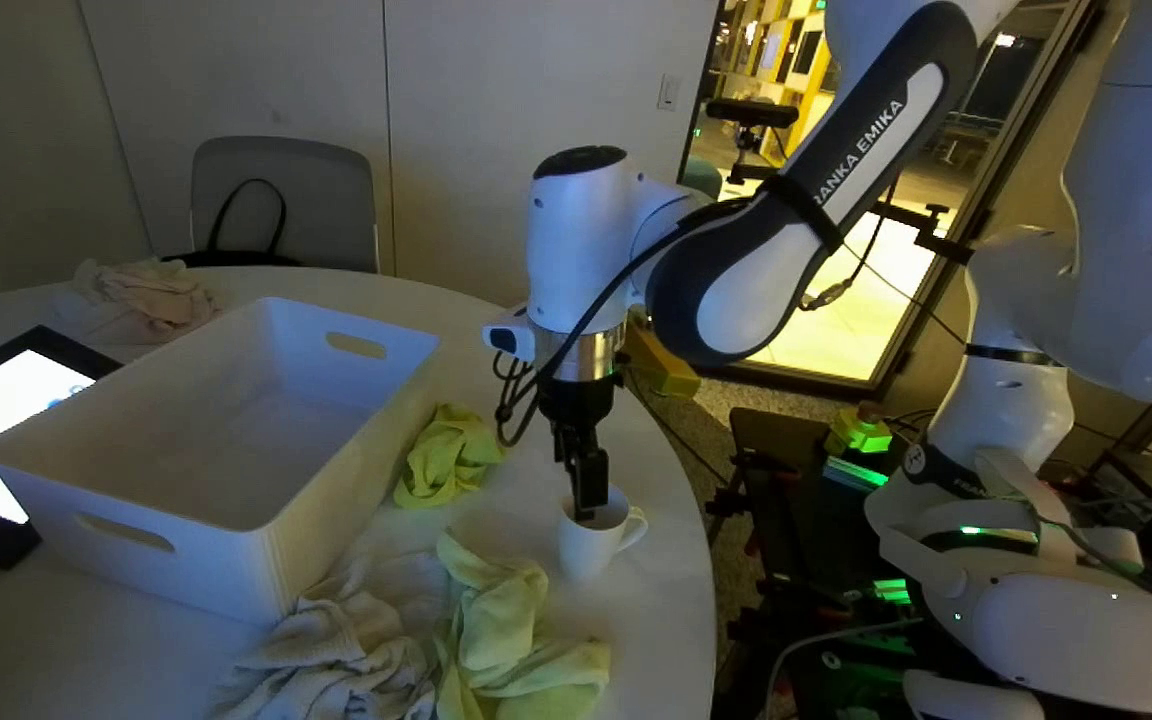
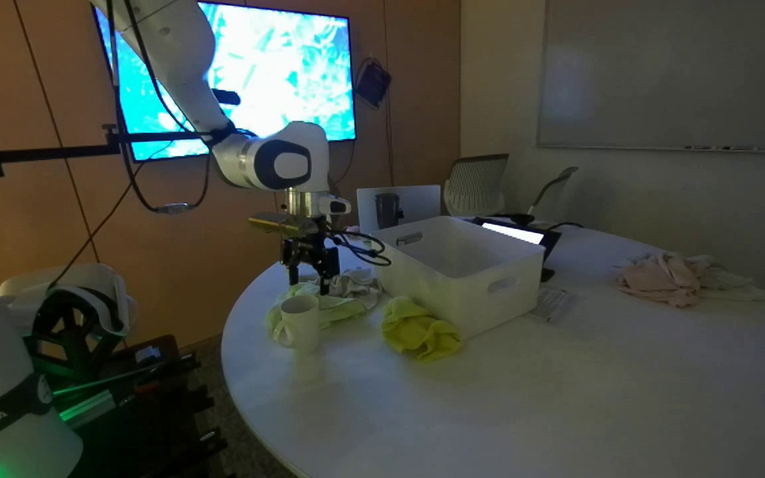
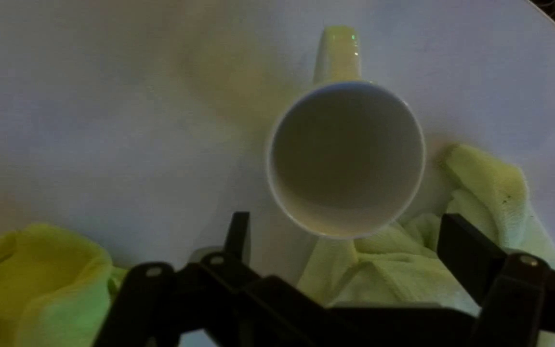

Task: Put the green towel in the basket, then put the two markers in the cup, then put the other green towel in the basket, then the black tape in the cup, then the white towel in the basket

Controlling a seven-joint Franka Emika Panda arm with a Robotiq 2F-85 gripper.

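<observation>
The pincer (image 3: 345,225) hung spread, empty. Through its gap the wrist view showed the paler green towel (image 3: 398,272), probably next, just beside the cup (image 3: 345,159).

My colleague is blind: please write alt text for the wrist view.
A white cup seen from above, standing on a pale table, nothing visible inside. The claw is open at the bottom; a green towel lies lower left, a second green towel lower right.
</observation>
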